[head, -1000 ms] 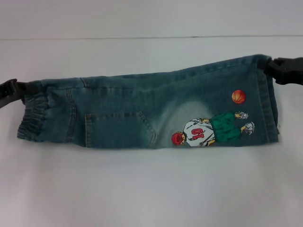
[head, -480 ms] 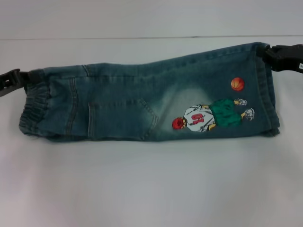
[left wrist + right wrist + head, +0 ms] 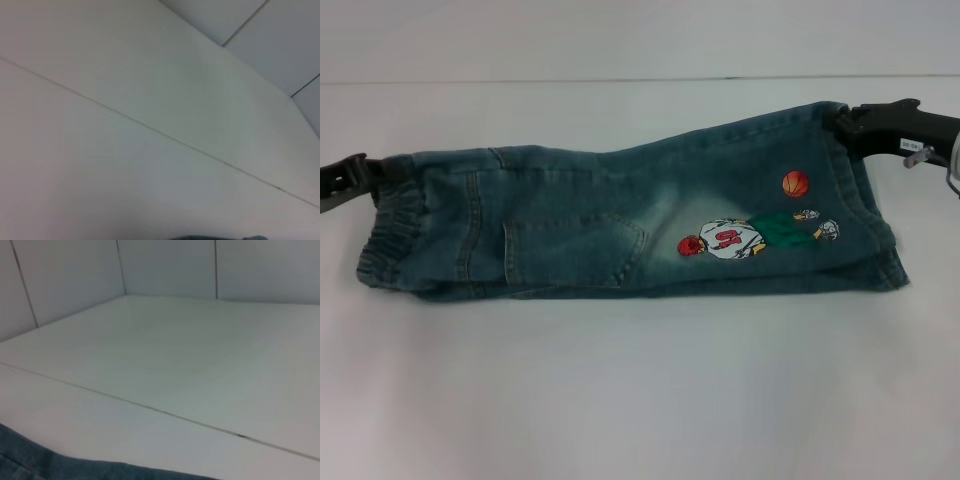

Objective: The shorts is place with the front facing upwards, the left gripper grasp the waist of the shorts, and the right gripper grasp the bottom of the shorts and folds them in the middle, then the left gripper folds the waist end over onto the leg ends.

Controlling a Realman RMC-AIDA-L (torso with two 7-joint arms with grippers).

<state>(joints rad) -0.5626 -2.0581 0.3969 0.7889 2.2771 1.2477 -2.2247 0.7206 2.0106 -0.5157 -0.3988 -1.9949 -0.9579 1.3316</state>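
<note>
The blue denim shorts lie folded lengthwise across the white table, with a basketball-player patch facing up. The elastic waist is at the left and the leg ends at the right. My left gripper is at the far corner of the waist, shut on it. At the far corner of the leg ends my right gripper is shut on the hem. A strip of denim shows in the right wrist view and a sliver of denim in the left wrist view.
Bare white tabletop surrounds the shorts. A seam line runs across the far side of the table, with white wall panels behind it.
Both grippers moved away from me, the right one also leftward. The held edge came down and the shorts now lie flatter, with the patch foreshortened.
</note>
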